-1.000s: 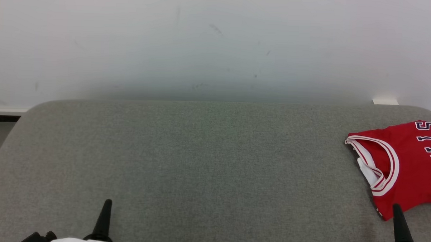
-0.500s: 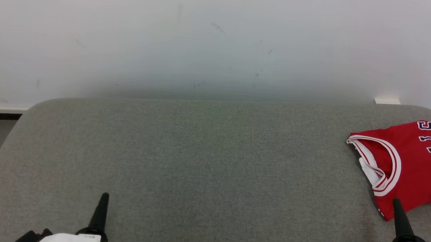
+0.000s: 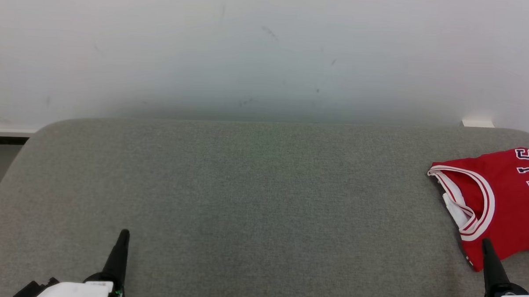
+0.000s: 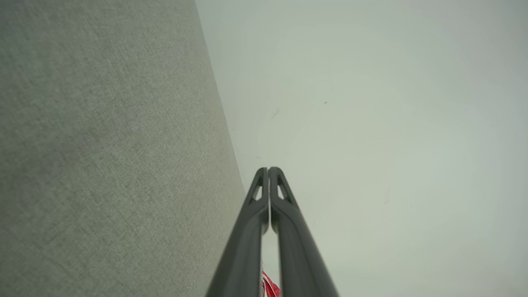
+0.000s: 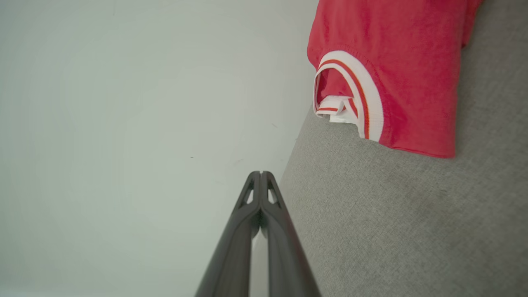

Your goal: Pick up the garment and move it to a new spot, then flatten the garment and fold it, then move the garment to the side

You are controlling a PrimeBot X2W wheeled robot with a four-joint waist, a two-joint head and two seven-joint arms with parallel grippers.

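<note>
Head view: folded red garment (image 3: 508, 210) at three o'clock on woven grey counter (image 3: 262, 201), dark lettering. Right wrist view: ribbed white-and-red trim. Left gripper (image 3: 123, 233) at seven, right gripper (image 3: 486, 243) at five, both pressed together.

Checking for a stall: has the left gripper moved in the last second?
Yes. The left gripper has edged forward and slightly left, nearer the far edge of the grey surface.
</note>
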